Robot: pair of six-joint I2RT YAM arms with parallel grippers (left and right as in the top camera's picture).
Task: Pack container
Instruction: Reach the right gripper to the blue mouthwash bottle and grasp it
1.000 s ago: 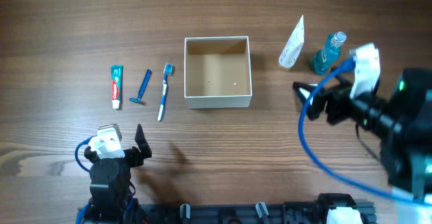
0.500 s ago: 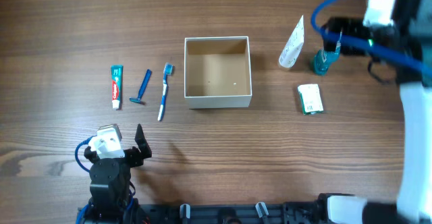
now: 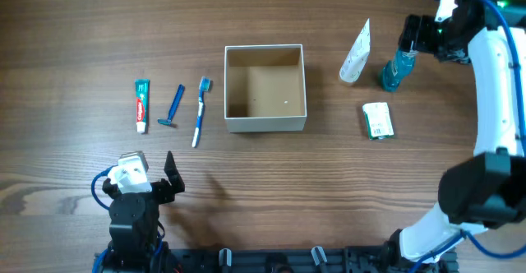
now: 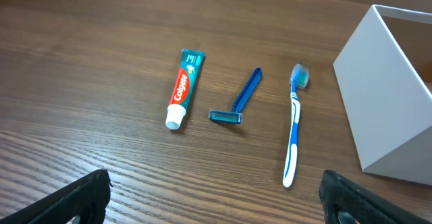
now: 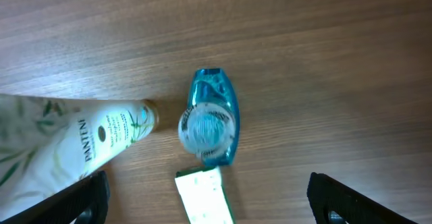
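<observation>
Red "Colgate" lettering marks the toothpaste (image 4: 182, 89); the white tube (image 5: 67, 143) reads "PANTENE". Right gripper (image 3: 409, 41), fingers spread, has shifted above the blue bottle (image 5: 209, 119); left gripper (image 4: 216, 197) unmoved, likewise spread.

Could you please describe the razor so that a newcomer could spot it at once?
Find the white-walled container in the middle of the table and look to its left, where three toiletries lie side by side. The razor is the middle one, between the toothpaste tube and the toothbrush: all blue, with a short crosswise head.
</observation>
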